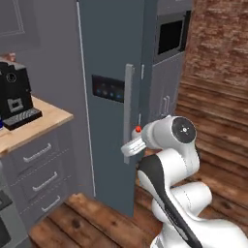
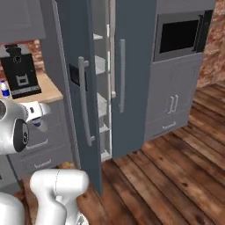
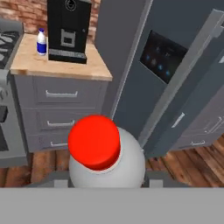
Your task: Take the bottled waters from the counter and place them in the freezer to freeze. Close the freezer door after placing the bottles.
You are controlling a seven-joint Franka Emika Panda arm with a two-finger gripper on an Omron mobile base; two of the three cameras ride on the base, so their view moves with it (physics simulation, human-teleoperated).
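**Two bottles, one in the gripper, one on the counter**

One red-capped water bottle (image 3: 106,157) is sitting right in the gripper (image 3: 106,183). From the hand view you're looking straight down on the red cap and the pale grey shoulders below it, with the fingers clamped on either side of the body. In the left base view the red cap (image 1: 138,129) just peeks out past the wrist, close to the bar handle (image 1: 128,114) of the freezer door (image 1: 109,97).

The other bottle, the white one with the blue cap (image 3: 41,41), stands upright on the butcher-block counter (image 3: 61,65), just left of the black coffee machine (image 3: 68,28) and well apart from the arm. It also shows at the left edge of the right base view (image 2: 5,89).

That freezer door, the one with the black dispenser panel (image 1: 108,88), is swung partly open. From the right base view there's a gap between it and the twin door (image 2: 132,74), with pale shelves (image 2: 102,66) showing inside. A microwave sits in the grey cabinet to the right, over a wood plank floor (image 2: 176,176). Grey drawers (image 1: 41,169) with silver handles run under the counter.
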